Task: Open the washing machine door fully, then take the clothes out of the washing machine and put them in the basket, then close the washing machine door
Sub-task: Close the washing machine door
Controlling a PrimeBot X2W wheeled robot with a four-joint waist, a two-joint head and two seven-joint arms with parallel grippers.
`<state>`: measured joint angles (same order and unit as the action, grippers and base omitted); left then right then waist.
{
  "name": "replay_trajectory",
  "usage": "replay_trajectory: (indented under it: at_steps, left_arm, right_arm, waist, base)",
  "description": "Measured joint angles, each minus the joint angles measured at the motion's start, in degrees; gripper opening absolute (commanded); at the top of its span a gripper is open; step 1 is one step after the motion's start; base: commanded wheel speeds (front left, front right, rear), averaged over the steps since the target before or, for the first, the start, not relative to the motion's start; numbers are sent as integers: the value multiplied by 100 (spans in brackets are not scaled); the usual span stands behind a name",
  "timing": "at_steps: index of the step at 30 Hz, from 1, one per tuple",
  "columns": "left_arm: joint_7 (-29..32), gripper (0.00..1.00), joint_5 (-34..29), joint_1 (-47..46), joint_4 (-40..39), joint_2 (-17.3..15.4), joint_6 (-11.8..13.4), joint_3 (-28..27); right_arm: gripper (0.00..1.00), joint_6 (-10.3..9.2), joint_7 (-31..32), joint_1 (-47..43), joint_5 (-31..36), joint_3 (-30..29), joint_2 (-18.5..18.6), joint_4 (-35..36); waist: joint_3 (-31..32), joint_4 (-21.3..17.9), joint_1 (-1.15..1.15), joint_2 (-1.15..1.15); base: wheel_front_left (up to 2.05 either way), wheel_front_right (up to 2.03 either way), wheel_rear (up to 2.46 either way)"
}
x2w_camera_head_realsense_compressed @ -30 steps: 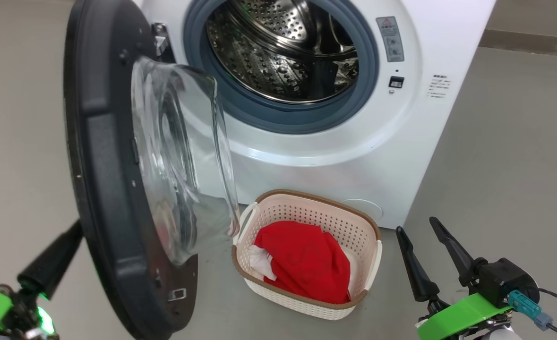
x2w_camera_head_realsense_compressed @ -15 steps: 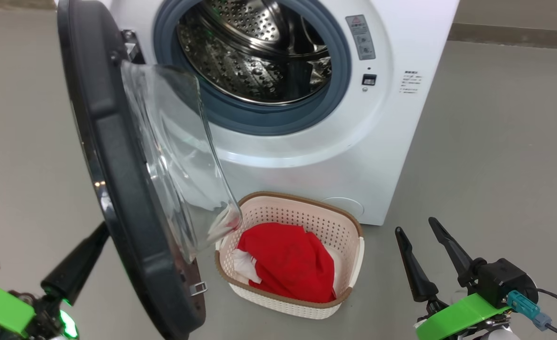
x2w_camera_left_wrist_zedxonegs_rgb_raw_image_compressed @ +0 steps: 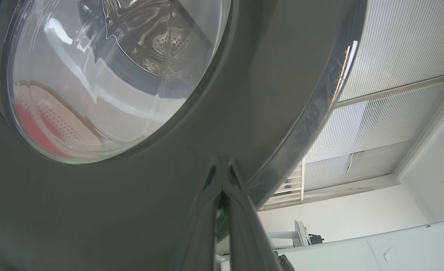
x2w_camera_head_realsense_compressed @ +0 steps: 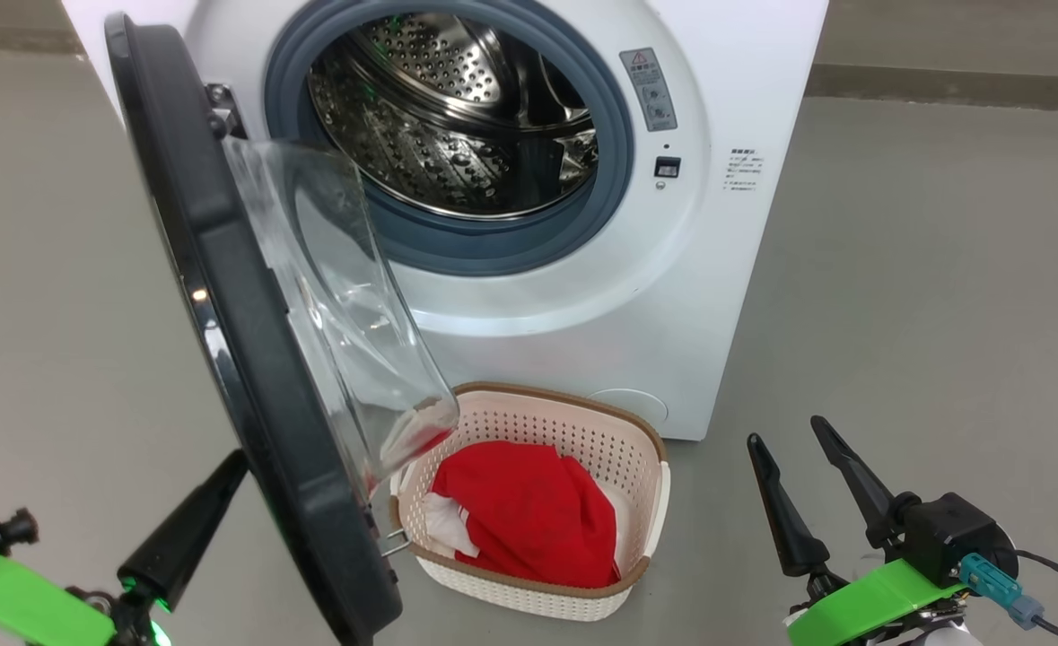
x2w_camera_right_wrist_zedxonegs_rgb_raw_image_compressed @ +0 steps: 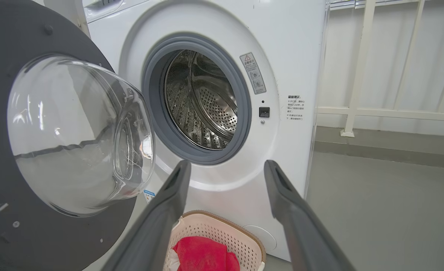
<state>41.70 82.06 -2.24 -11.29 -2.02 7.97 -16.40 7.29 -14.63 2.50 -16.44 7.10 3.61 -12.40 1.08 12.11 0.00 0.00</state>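
The white washing machine (x2w_camera_head_realsense_compressed: 717,269) stands with its steel drum (x2w_camera_head_realsense_compressed: 439,117) showing no clothes. The washing machine door (x2w_camera_head_realsense_compressed: 250,377), black-rimmed with a bulging glass bowl (x2w_camera_head_realsense_compressed: 340,305), hangs about half open, edge-on to the head view. My left gripper (x2w_camera_left_wrist_zedxonegs_rgb_raw_image_compressed: 222,165) is shut with nothing in it, its tips against the door's outer face (x2w_camera_left_wrist_zedxonegs_rgb_raw_image_compressed: 169,169); in the head view one finger (x2w_camera_head_realsense_compressed: 183,538) pokes up behind the rim. The red clothes (x2w_camera_head_realsense_compressed: 529,516) lie in the cream basket (x2w_camera_head_realsense_compressed: 645,467) at the machine's foot. My right gripper (x2w_camera_head_realsense_compressed: 785,431) stands open to the basket's right, also seen in its wrist view (x2w_camera_right_wrist_zedxonegs_rgb_raw_image_compressed: 227,163).
Grey floor (x2w_camera_head_realsense_compressed: 941,314) spreads to the right of the machine and the basket. A white railing (x2w_camera_right_wrist_zedxonegs_rgb_raw_image_compressed: 357,75) stands behind the machine on its right side. The door's lower edge overhangs the basket's left end.
The head camera has shifted, sliding the machine leftwards in the picture. The door has swung a little toward the opening, and my left gripper has followed it to the right. The right gripper has moved a little away from the basket.
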Motion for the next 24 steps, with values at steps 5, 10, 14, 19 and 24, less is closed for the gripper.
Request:
replay_trajectory:
  at_steps: [5,10,14,19,24]
  left_arm:
    - [-203,0,-268,175,10,-21,-231,75]
    - [-1192,60,-1508,227,218,-245,-923,105]
    - [-2111,100,-2710,244,391,-328,-1247,318]
    - [-3463,100,-4197,351,666,-533,-1406,740]
    - [-4837,100,-5603,354,1173,-809,-1459,1203]
  right_arm:
    - [100,0,0,-7,-22,11,-9,-7]
    - [100,0,0,-20,-23,49,-18,-31]
    - [100,0,0,-21,-23,63,-23,-41]
    - [100,0,0,-23,-24,77,-36,-42]
    - [100,0,0,-23,-31,85,-44,-42]
  waist:
    - [52,-41,0,0]
    - [58,-54,0,0]
    - [53,-53,0,0]
    - [30,-32,0,0]
    - [-28,-13,0,0]
  base:
    - [0,0,0]
    - [0,0,0]
    - [0,0,0]
    - [0,0,0]
    - [0,0,0]
